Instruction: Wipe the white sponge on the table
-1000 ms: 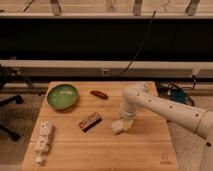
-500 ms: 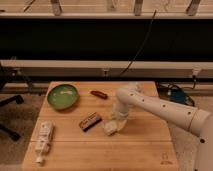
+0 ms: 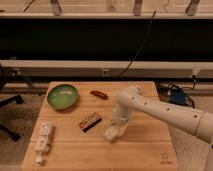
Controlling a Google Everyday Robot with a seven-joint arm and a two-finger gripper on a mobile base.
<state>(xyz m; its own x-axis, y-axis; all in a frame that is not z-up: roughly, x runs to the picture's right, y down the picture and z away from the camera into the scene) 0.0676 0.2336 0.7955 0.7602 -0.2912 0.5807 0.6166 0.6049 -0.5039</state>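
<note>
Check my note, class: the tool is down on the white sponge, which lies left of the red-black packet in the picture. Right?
Wrong side: the camera view shows the tool down on the soft off-white sponge, lying right of the flat red-black packet.

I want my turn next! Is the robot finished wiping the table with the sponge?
Not yet, it seems. Done: the gripper is down on the sponge, in the middle of the table, beside the packet. In hand: the sponge has slid left over the last second, so wiping is under way. Left: probably more strokes, then lifting off; nothing shows how much is wiped.
</note>
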